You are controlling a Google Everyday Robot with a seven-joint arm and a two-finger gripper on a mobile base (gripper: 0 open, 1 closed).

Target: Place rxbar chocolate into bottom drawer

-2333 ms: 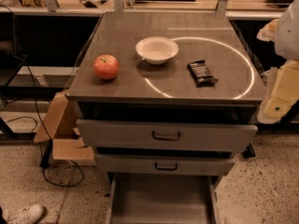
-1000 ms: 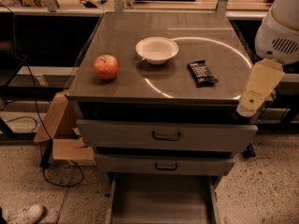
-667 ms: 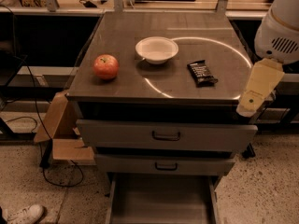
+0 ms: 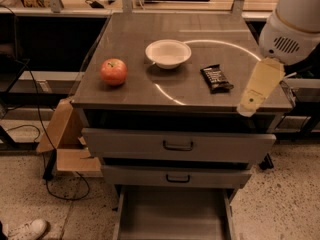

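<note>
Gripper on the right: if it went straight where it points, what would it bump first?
Probably the cabinet top near its front right corner, right of the rxbar chocolate. The gripper slants down-left above there; depth is unclear.

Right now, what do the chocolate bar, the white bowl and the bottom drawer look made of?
The rxbar chocolate: glossy plastic or foil wrapper, by its sheen. The white bowl: smooth, plastic or ceramic, cannot tell which. The bottom drawer: probably grey painted sheet metal, by its thin flat walls. The gripper hangs beside the cabinet's right front corner.
</note>
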